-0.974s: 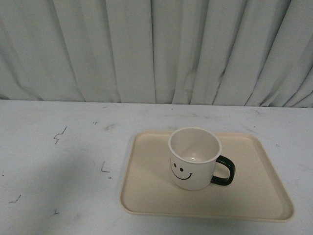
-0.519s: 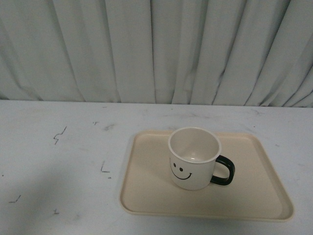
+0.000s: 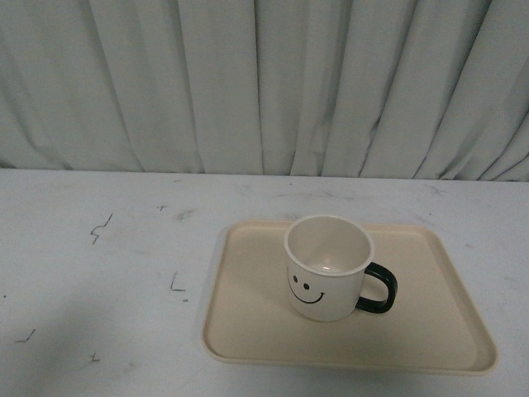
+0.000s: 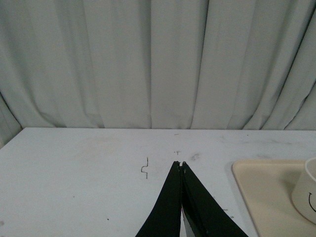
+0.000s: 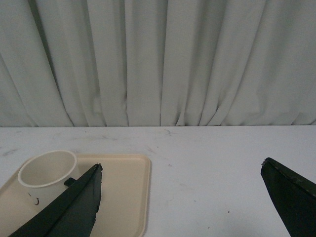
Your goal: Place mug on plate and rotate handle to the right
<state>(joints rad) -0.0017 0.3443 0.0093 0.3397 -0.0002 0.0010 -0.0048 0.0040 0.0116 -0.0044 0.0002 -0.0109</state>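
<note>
The cream-white mug (image 3: 328,269) with a black smiley face stands upright on the beige plate (image 3: 248,322) in the front view. Its black handle (image 3: 379,289) points right. Neither arm shows in the front view. In the left wrist view my left gripper (image 4: 180,164) is shut and empty, above the bare table to the left of the plate (image 4: 261,187); an edge of the mug (image 4: 306,197) shows. In the right wrist view my right gripper (image 5: 181,169) is open and empty, to the right of the plate (image 5: 128,192) and the mug (image 5: 47,173).
The white table (image 3: 99,273) carries small dark scuff marks (image 3: 101,227). A pale pleated curtain (image 3: 264,83) hangs right behind the table's far edge.
</note>
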